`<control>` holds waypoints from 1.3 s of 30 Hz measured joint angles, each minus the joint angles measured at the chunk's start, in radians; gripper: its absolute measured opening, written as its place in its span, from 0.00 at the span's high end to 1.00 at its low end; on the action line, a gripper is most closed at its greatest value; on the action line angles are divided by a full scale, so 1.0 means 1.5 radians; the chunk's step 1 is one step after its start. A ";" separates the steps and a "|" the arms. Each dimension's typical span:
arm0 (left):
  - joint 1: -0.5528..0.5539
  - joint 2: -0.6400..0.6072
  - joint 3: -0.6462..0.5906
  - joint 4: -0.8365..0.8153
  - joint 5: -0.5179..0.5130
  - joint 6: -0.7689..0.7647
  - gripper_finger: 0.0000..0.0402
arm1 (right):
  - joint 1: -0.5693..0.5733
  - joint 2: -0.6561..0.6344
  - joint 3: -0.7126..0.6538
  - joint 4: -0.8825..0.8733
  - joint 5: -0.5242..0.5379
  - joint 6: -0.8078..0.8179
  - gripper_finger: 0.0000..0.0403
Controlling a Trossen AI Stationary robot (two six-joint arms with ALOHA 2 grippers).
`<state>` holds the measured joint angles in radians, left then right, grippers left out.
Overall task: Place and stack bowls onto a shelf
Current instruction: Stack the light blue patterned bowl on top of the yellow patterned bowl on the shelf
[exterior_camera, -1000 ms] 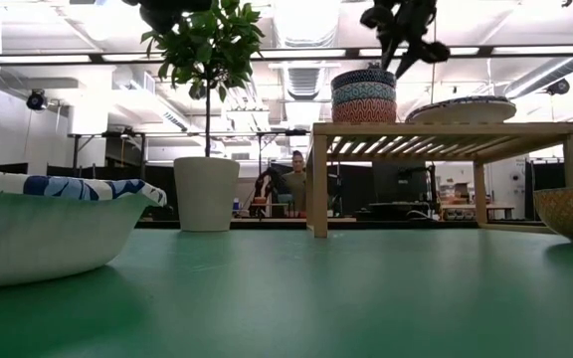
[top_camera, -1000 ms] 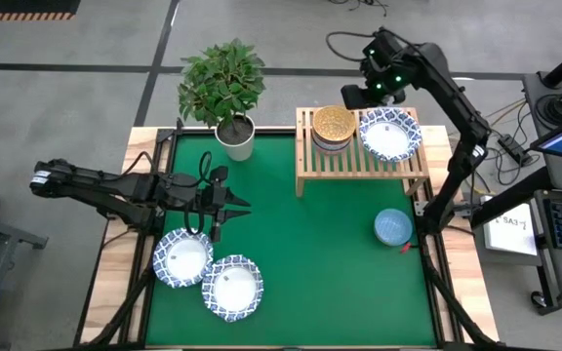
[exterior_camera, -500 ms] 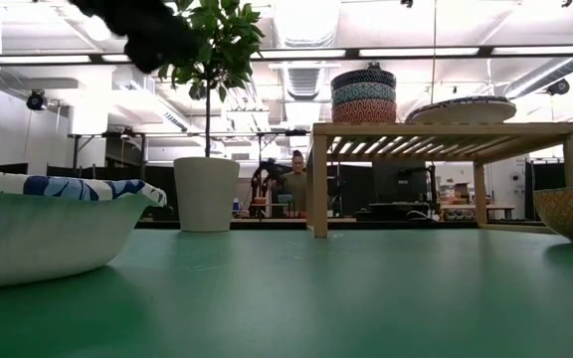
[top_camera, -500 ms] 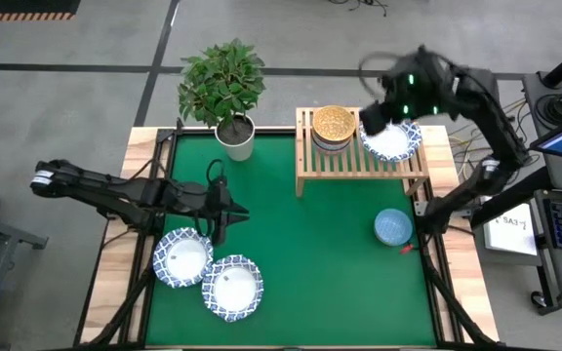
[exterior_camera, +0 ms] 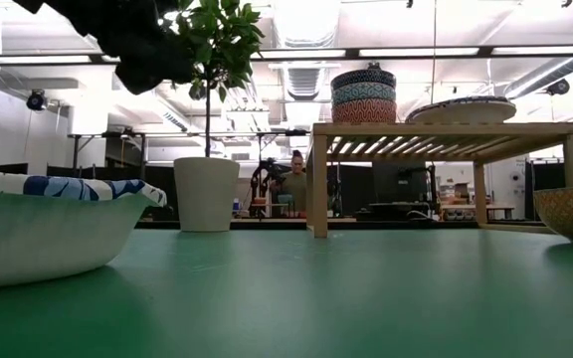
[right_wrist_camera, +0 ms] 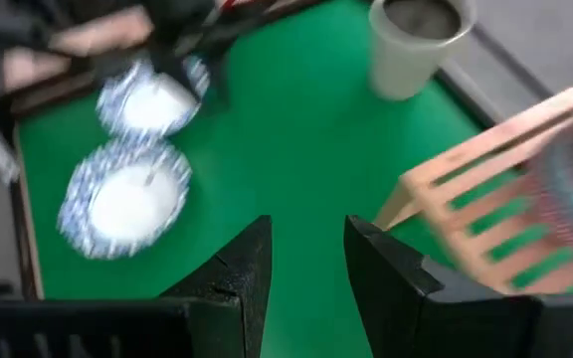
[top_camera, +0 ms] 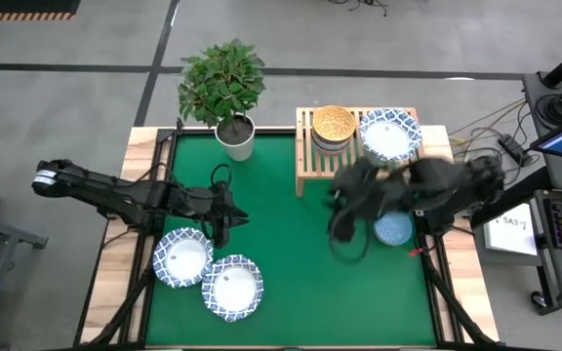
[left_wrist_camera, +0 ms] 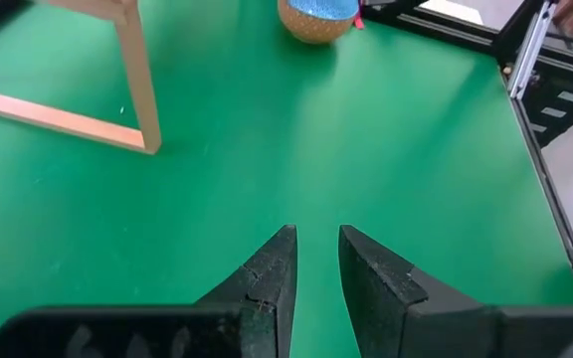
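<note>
1. Near edge of worktop [top_camera: 291,292]: two wide white bowls [top_camera: 182,257] [top_camera: 231,287] w/ blue rims sat touching, not yet shelved.
2. Left pincer [top_camera: 224,216] hung just beside them, fingers [left_wrist_camera: 267,283] at a narrow gap, empty.
3. Mid worktop: right pincer [right_wrist_camera: 306,261] was over the green mat, narrow gap, empty.
4. Light blue bowl [top_camera: 393,228] lay near the right edge, unshelved.
5. Far side: shelf [top_camera: 305,166] carried a stack of small bowls [top_camera: 334,127] plus one wide white bowl [top_camera: 389,135]. Judged approx. half done; three bowls left.
</note>
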<state>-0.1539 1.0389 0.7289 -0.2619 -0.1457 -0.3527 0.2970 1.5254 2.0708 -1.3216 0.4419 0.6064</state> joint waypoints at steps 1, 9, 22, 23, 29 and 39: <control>0.000 0.000 0.003 0.000 0.000 0.001 0.85 | 0.016 0.012 -0.007 0.002 0.000 0.011 0.71; 0.000 0.000 0.009 0.006 0.000 0.027 0.85 | 0.093 0.092 -0.100 -0.028 -0.117 0.153 0.71; 0.000 0.000 0.010 0.008 -0.001 0.043 0.85 | 0.095 0.016 -0.444 -0.053 -0.212 0.419 0.71; 0.000 0.000 0.010 0.008 -0.001 0.043 0.85 | 0.091 0.008 -0.471 -0.056 -0.214 0.441 0.71; 0.000 0.000 0.010 0.013 -0.001 0.049 0.85 | 0.066 -0.043 -0.599 -0.054 -0.231 0.514 0.71; 0.000 0.000 0.010 0.026 -0.004 0.053 0.85 | 0.047 -0.064 -0.719 0.044 -0.230 0.514 0.71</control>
<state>-0.1539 1.0386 0.7437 -0.2234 -0.1522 -0.2737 0.3673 1.4296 0.9921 -1.2552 0.0963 1.3781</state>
